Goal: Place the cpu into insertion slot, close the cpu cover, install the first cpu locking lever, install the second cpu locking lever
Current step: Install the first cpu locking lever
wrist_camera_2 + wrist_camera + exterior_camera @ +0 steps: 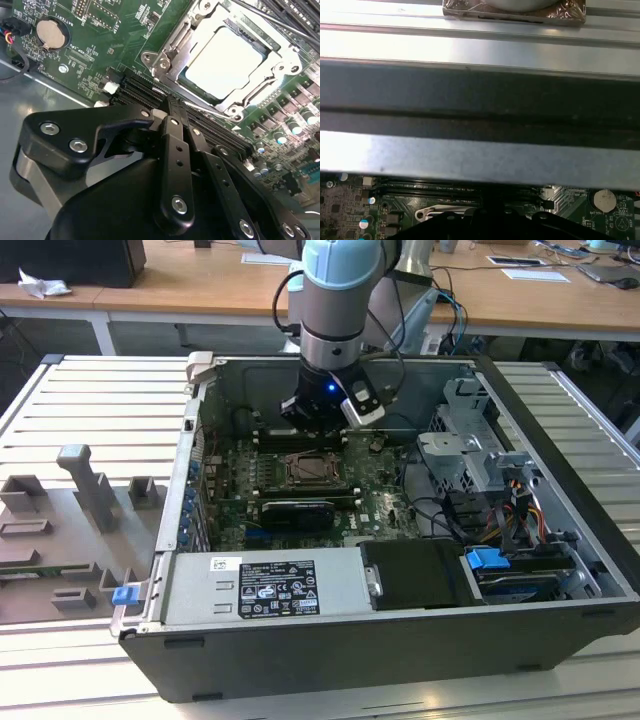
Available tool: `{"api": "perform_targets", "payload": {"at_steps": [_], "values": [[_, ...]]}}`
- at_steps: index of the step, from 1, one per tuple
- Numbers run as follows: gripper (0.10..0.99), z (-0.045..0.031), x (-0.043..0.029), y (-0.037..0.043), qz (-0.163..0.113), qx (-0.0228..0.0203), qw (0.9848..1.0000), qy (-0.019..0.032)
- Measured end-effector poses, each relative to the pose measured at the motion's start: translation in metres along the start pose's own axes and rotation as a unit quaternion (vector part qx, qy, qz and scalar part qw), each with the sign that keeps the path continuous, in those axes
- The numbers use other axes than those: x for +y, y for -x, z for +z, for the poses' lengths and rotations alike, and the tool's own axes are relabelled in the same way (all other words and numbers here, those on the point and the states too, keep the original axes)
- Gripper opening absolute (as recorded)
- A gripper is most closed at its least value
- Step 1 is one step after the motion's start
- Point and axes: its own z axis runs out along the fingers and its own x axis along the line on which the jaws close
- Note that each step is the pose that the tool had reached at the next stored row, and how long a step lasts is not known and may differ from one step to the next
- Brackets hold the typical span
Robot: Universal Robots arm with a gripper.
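Observation:
The cpu [225,57], a pale square chip, lies flat in the insertion slot [318,470] on the green board. The silvery cpu cover [197,27] lies down around it, framing the chip through its cut-out. Thin metal locking levers run along two sides of the frame; I cannot tell whether they are latched. My gripper [175,102] hangs just beside the socket, over the black memory slots [140,92]. Its black fingers [172,135] are pressed together and hold nothing. In the exterior view the gripper [322,420] sits just behind the socket, inside the open computer case.
The case wall [480,100] stands close behind the gripper. A grey power-supply box [270,585] lines the case front; drive cages and cables [480,470] fill the exterior view's right. A coin battery [50,32] sits on the board. Grey fixtures [90,490] stand outside.

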Motion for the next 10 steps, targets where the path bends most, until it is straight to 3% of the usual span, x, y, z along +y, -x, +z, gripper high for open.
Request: {"api": "perform_targets", "payload": {"at_steps": [4,10], "values": [[0.106,0.0045,-0.0008,0.0019,0.0,0.0,1.0,-0.0006],[0.106,0.0064,-0.001,0.0022,0.0,0.0004,1.0,-0.0067]]}}
